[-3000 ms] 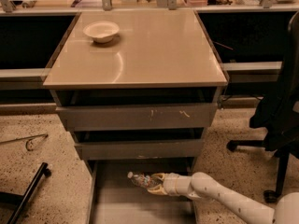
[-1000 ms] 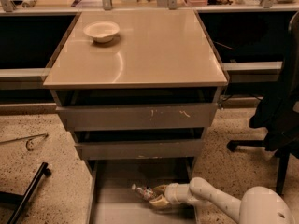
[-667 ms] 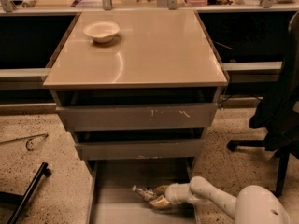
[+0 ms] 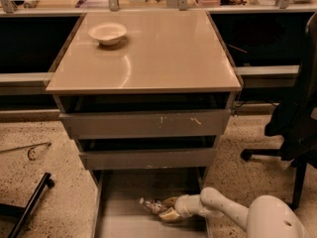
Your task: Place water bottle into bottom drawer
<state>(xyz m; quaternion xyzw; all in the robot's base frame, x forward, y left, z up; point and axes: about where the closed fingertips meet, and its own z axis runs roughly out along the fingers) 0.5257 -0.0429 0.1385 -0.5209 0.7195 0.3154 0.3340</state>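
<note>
Gripper point(image 4: 167, 208) and water bottle point(image 4: 152, 205) lower than three seconds back, bottle now near flat grey floor of bottom drawer point(image 4: 124, 219); tan fingers point(image 4: 170, 215) opening at its base; clear ribbed bottle lies roughly level, long axis left-right, white cap pointing left

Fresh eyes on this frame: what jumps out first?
The white arm reaches in from the lower right, its gripper low inside the pulled-out bottom drawer, right at the water bottle lying sideways there. On the cabinet top, a white bowl sits near the back left corner.
</note>
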